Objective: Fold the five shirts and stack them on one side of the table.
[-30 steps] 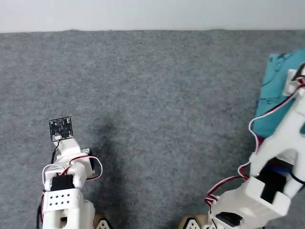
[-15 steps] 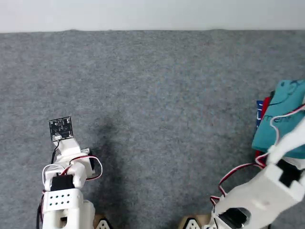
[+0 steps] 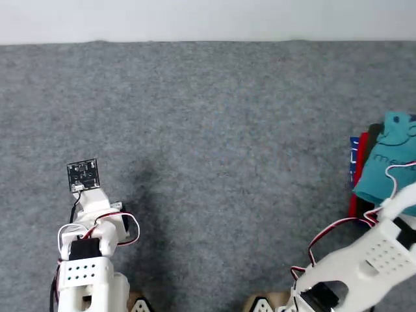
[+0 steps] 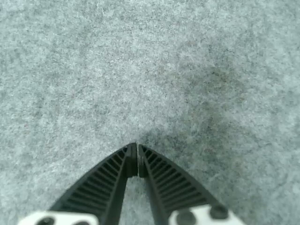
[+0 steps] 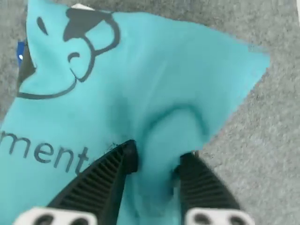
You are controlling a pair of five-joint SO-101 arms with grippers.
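Right gripper: the right gripper point(image 5: 157, 161) has its two black ribbed fingers point(image 5: 117, 166) opening around a raised ridge of cloth, so it lets go of the teal shirt.
Cloth: a folded teal shirt point(image 5: 154, 79) of soft fabric with a dark line drawing and dark lettering; it bulges up between the fingers and spreads out flat past them.
Shirt place: in the high view the teal shirt point(image 3: 393, 169) lies at the table's right edge, on top of a stack of folded shirts.
Stack: narrow strips of a blue shirt point(image 3: 354, 156), a red shirt point(image 3: 359, 172) and a black shirt point(image 3: 375, 132) show at the stack's inner side.
Right arm: the white right arm point(image 3: 370, 260) rises from the near right corner towards the stack.
Left gripper: the left gripper point(image 4: 137, 161) is closed, its fingertips meeting with nothing between them, low over bare felt.
Left arm: the white left arm point(image 3: 91, 240) stands at the near left corner, well apart from the stack.
Table: a table point(image 3: 227, 130) covered in grey felt.
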